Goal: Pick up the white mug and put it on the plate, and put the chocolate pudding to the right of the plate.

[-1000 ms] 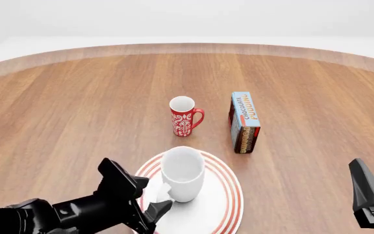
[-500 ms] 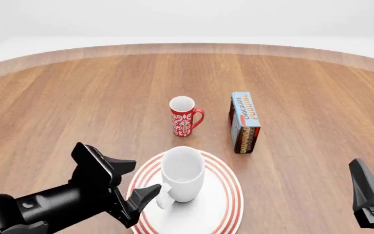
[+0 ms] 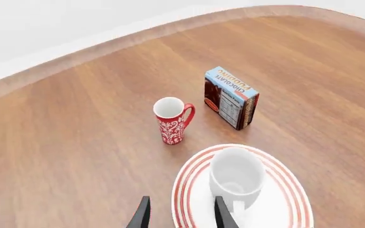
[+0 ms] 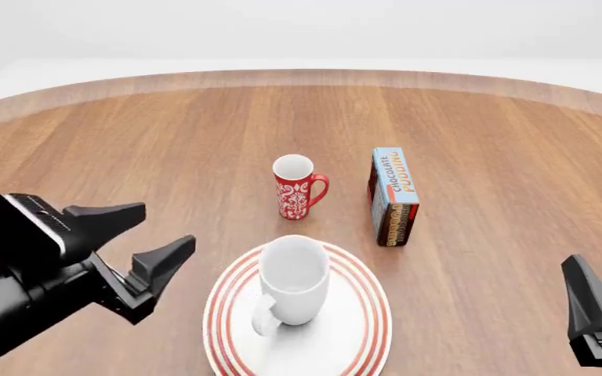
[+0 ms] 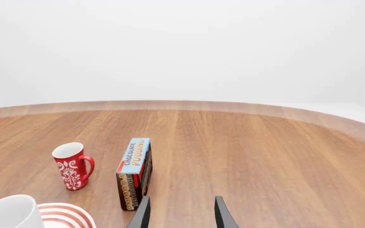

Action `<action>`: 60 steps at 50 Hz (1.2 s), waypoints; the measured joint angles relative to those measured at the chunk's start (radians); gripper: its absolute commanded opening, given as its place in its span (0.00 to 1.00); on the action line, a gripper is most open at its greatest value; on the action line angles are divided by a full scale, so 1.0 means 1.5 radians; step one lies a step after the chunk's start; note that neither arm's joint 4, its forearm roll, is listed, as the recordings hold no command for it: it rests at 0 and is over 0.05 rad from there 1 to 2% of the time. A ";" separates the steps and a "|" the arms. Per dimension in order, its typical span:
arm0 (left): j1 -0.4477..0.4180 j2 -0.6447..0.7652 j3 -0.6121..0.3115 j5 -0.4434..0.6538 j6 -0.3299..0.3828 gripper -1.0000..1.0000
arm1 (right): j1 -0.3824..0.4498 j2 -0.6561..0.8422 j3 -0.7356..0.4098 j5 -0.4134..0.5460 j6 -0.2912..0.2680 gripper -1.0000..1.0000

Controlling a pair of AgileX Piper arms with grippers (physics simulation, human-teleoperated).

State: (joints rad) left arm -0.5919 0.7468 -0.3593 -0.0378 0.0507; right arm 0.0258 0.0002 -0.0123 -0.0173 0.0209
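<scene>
The white mug [image 4: 294, 278] stands upright on the red-ringed plate [image 4: 369, 313], its handle toward the near left. My left gripper [image 4: 163, 227] hovers open to the left of the plate, holding nothing. From the left wrist view, the white mug [image 3: 235, 175] and plate [image 3: 189, 176] lie just beyond the left gripper [image 3: 181, 216]. The chocolate pudding [image 4: 393, 196] stands on edge behind the plate's right side. Low at the near right, my right gripper [image 4: 591, 307] is open, as the right wrist view shows by its spread fingers [image 5: 143, 213].
A red mug [image 4: 297, 186] with a white floral pattern stands behind the plate, left of the pudding. The round wooden table's curved far edge [image 4: 301, 77] runs across the back.
My left gripper has drawn back to the left and risen, away from the white mug's handle. The mug stays on the plate. The right arm has not moved.
</scene>
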 measured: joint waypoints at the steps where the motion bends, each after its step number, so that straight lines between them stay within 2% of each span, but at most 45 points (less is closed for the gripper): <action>1: 0.006 -0.008 -0.001 0.002 0.001 1.00 | 0.000 0.000 0.000 0.000 0.000 1.00; 21: 0.163 -0.131 0.015 0.002 0.017 1.00 | 0.000 0.000 0.000 0.000 0.001 1.00; 37: 0.273 -0.175 0.030 -0.032 0.009 1.00 | 0.000 0.000 0.000 0.001 0.002 1.00; 60: 0.446 -0.289 0.132 -0.080 -0.047 1.00 | 0.001 0.000 0.001 0.000 0.004 1.00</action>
State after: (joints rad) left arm 0.0777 0.3132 -0.1615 -0.1578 -0.0194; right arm 0.0271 0.0002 -0.0114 -0.0166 0.0267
